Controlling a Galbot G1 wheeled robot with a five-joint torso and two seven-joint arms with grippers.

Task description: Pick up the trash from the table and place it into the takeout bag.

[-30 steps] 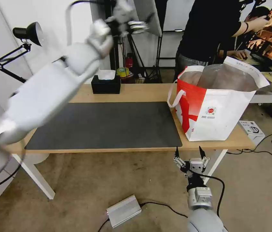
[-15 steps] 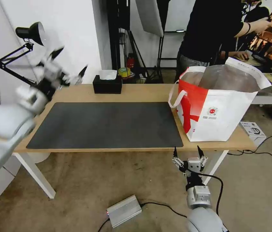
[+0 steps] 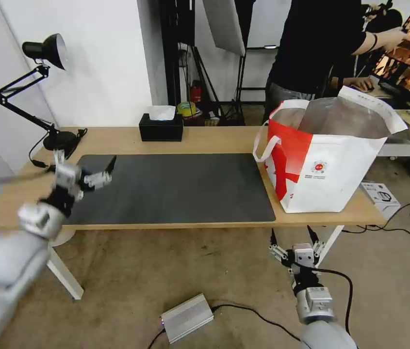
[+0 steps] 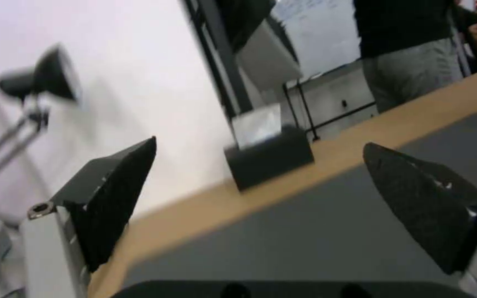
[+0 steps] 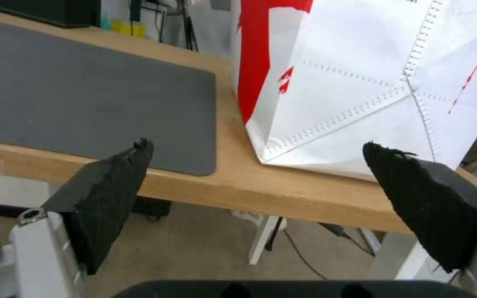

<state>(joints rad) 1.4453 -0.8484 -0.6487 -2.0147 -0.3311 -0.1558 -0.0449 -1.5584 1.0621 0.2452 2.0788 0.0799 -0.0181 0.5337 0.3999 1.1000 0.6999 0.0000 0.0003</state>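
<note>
Left gripper [image 3: 84,170] over left end of dark grey mat [image 3: 175,189], jaws wide, empty. Right gripper [image 3: 294,238] below front edge of light-wood surface [image 3: 214,138], jaws wide. Boxy white-and-red takeout bag [image 3: 326,160] upright at right end.

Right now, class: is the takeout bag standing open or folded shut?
Open. The takeout bag stands upright on the table, mouth spread wide, foil lining showing; contents cannot be seen.

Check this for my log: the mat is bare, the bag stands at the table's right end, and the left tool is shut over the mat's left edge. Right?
Not quite. The left tool is open, its fingers spread wide in the left wrist view. The rest holds: the mat is bare and the bag stands at the right end of the table.
</note>
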